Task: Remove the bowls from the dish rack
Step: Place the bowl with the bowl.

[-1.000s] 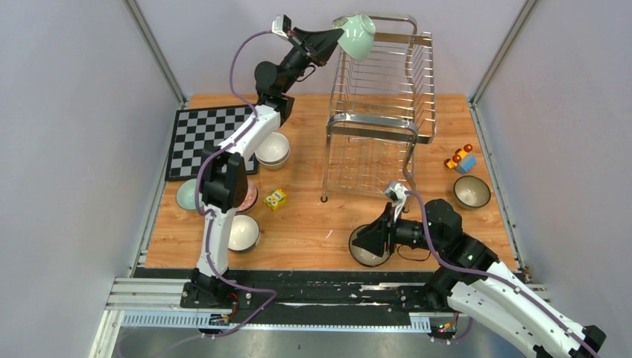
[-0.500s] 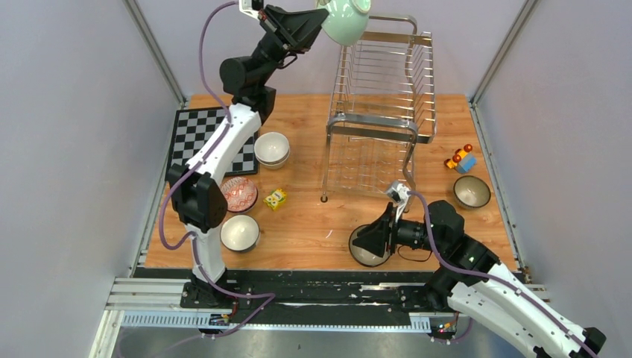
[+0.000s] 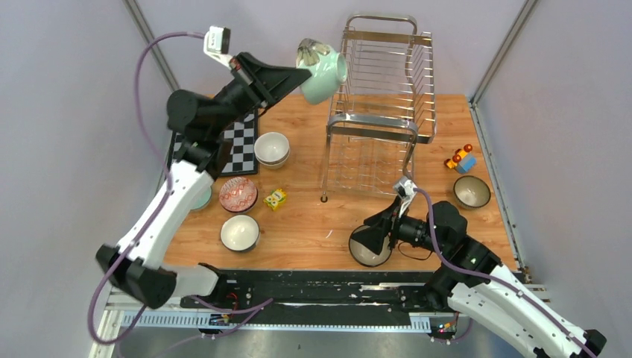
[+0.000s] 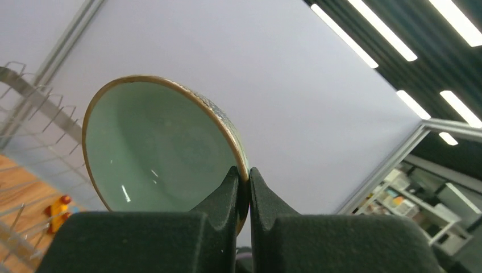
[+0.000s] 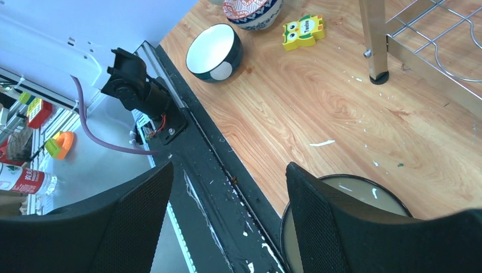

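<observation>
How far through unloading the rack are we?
Done: dish rack looks empty; red-patterned bowl, cream stack and dark-rimmed bowl sit on the table, the last below the open right gripper. In hand: mint bowl pinched by left gripper. Left: set it down.

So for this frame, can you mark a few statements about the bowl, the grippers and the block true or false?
1. The left gripper pinches the mint bowl by its rim. True.
2. The mint bowl sits in the rack. False: it is held in the air, left of the rack.
3. The right gripper is open. True.
4. The yellow block lies inside the rack. False: it lies on the table, left of the rack.
</observation>
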Robot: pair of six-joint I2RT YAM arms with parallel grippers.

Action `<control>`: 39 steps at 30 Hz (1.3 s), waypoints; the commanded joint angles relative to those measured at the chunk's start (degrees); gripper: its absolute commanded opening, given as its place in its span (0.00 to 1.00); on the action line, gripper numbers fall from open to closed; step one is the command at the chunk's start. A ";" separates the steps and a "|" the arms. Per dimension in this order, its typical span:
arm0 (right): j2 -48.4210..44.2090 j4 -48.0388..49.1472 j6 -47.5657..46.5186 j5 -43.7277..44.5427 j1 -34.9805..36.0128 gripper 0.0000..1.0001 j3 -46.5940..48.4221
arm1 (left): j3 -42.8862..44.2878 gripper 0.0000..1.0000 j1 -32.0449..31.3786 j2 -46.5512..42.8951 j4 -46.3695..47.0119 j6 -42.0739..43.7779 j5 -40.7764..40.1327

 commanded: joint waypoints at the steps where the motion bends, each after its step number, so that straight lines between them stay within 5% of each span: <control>1: 0.38 0.37 -2.67 -0.68 -0.47 0.76 2.17 | -3.07 0.00 -0.78 -12.19 -17.61 19.63 -1.57; 8: -1.26 -2.23 -6.13 -1.11 -0.45 0.75 4.90 | -9.60 0.00 -4.03 -27.03 -44.56 38.42 -10.13; 17: -1.11 -8.55 -8.26 2.01 -0.51 0.73 7.81 | -12.12 0.00 -13.33 -35.28 -71.74 56.16 -26.99; 22: -0.36 -13.23 -9.18 4.74 -0.47 0.72 10.38 | -14.92 0.00 -24.30 -35.47 -78.19 61.19 -36.49; 29: -0.51 -16.93 -7.89 8.07 -0.48 0.70 10.87 | -13.22 0.00 -50.34 -25.79 -83.28 68.78 -60.71; 39: 3.87 -24.14 -4.17 11.00 -0.44 0.67 14.89 | -19.41 0.00 -64.43 -19.93 -84.49 83.12 -69.16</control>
